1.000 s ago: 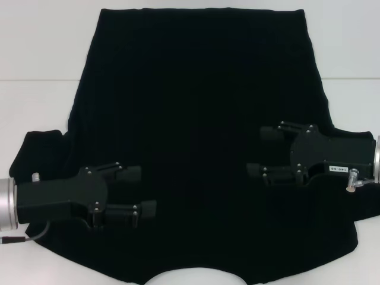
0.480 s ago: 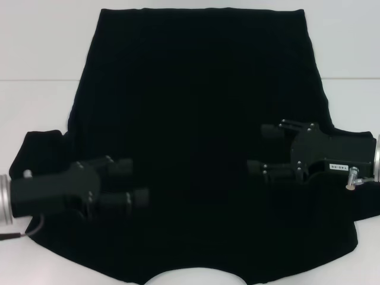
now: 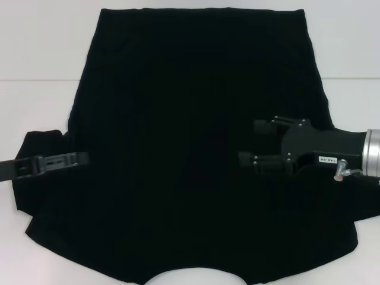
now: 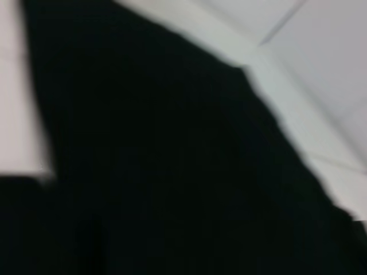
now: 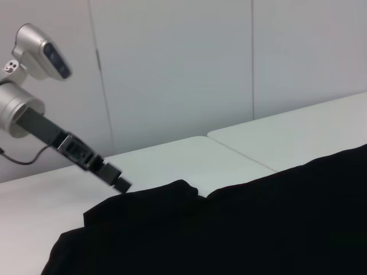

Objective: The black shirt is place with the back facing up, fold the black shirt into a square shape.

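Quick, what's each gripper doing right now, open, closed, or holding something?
Left gripper: cannot tell, at the black shirt's left sleeve.
Right gripper: open, empty, over the shirt.

Black shirt (image 3: 190,119): soft matt cloth. Table (image 3: 35,53) under shirt: smooth, white. Right gripper (image 3: 252,143): black plastic, shiny metal wrist.

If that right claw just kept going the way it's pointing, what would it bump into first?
Probably the shirt on the table: the right gripper points slightly down across the black shirt toward the left gripper, far off at the opposite sleeve; its height above the cloth is unclear.
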`<action>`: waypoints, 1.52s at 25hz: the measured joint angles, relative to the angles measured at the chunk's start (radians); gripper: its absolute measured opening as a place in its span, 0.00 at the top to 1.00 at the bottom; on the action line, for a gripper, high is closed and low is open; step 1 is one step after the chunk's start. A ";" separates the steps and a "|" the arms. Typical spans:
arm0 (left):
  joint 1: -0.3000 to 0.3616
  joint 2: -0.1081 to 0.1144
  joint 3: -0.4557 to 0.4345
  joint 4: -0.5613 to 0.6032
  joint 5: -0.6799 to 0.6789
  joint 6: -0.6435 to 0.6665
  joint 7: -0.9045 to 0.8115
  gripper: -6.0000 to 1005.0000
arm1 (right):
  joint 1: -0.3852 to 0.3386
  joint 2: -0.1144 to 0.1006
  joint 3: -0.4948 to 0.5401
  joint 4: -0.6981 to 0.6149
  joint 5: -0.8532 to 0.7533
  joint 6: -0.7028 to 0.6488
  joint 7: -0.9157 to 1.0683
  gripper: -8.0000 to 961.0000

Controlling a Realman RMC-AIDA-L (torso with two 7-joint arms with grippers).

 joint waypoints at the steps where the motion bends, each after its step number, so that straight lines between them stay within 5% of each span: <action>1: 0.000 0.000 0.000 0.025 0.037 -0.005 -0.047 0.11 | 0.003 0.001 -0.002 0.000 0.000 0.006 0.007 0.04; 11: -0.026 0.019 -0.002 0.176 0.303 0.010 -0.325 0.12 | 0.015 0.012 -0.001 0.002 0.000 0.037 0.011 0.04; 38: -0.056 0.025 -0.001 0.056 0.365 -0.093 -0.376 0.15 | 0.013 0.007 0.006 0.002 0.005 0.038 0.007 0.04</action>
